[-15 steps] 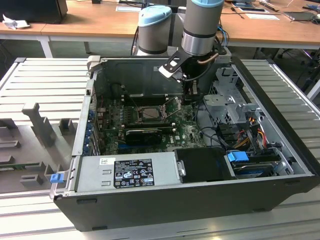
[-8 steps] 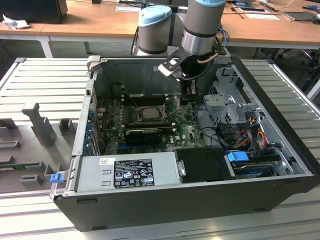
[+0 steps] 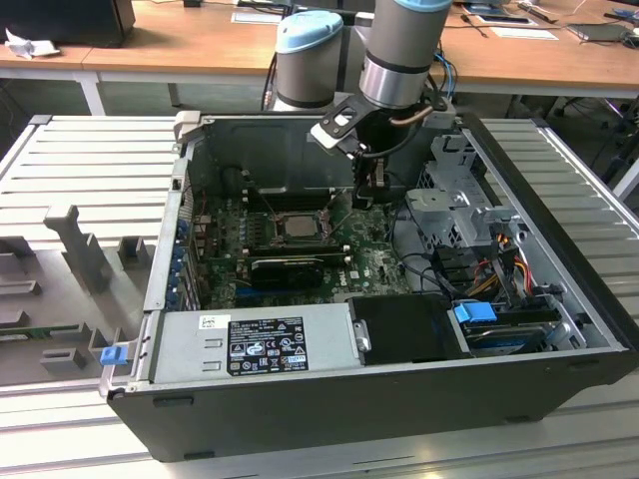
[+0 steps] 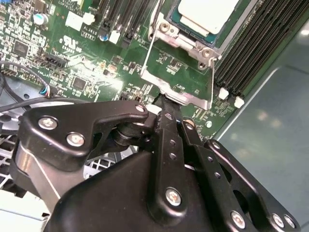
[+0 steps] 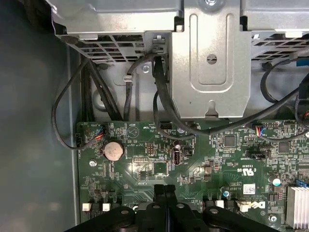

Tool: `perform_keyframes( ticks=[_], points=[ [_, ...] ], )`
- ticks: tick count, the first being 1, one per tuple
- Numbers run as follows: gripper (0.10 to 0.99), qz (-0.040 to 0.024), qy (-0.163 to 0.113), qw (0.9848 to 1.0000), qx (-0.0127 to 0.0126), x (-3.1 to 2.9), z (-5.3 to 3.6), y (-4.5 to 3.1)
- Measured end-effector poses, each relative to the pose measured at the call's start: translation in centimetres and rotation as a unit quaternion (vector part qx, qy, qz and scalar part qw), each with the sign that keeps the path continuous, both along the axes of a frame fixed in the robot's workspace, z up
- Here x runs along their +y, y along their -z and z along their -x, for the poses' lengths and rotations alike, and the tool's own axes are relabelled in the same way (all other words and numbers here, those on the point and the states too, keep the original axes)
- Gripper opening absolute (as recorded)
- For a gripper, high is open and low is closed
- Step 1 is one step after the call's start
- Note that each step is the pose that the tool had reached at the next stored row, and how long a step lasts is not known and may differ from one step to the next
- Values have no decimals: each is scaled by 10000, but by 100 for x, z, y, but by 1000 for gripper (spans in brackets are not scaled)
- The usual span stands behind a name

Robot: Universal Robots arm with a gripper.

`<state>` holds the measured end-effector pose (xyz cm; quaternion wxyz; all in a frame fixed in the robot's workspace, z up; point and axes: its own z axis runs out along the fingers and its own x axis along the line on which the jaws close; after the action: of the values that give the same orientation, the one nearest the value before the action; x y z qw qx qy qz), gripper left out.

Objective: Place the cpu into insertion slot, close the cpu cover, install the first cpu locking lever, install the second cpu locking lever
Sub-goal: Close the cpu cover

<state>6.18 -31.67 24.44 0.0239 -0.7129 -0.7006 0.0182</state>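
So here's where we're at: the gripper (image 4: pixel 169 107) is clenched, both black fingers (image 4: pixel 166 125) pressed flat together with nothing pinched between them. In the first wrist view the gripper (image 5: pixel 166 189) shows just a thin seam where the two meet. In the second wrist view its tip sits right at the bright metal lip on the near edge of the cpu cover (image 4: pixel 186 41). We can't tell if it's actually touching or a hair off.

The cpu (image 4: pixel 205 13) is lying silver side up in the insertion slot (image 3: pixel 265 235), and the cover's frame is still open, swung up toward the gripper. The thin wire locking levers (image 4: pixel 150 50) run along either side of the cover, but they aren't hooked yet.

Room-wise it's tight. On the motherboard (image 4: pixel 87 58), long black memory slots (image 4: pixel 256 53) flank the socket, and the grey case wall (image 4: pixel 275 111) is just past them. In the exterior view the gripper (image 3: pixel 365 198) hangs inside the open case, just to the exterior view's right of the cpu (image 3: pixel 297 225). The metal drive cage (image 3: pixel 454 205) is near it on the exterior view's right, and the case's back wall (image 3: pixel 270 150) is close behind. A long black card (image 3: pixel 288 267) lies just in front of the socket, and the power supply (image 3: pixel 255 344) runs along the case's near edge. Loose cables (image 5: pixel 161 96) droop from the cage onto the board beside a coin battery (image 5: pixel 114 151).
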Motion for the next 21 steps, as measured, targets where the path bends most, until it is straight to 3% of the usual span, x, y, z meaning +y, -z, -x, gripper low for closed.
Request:
perform_keyframes(
  ticks=[16,21],
  points=[
    [106,-1,-2,10000,3,0,189,0],
    [106,-5,-13,10000,3,0,389,0]
  ],
)
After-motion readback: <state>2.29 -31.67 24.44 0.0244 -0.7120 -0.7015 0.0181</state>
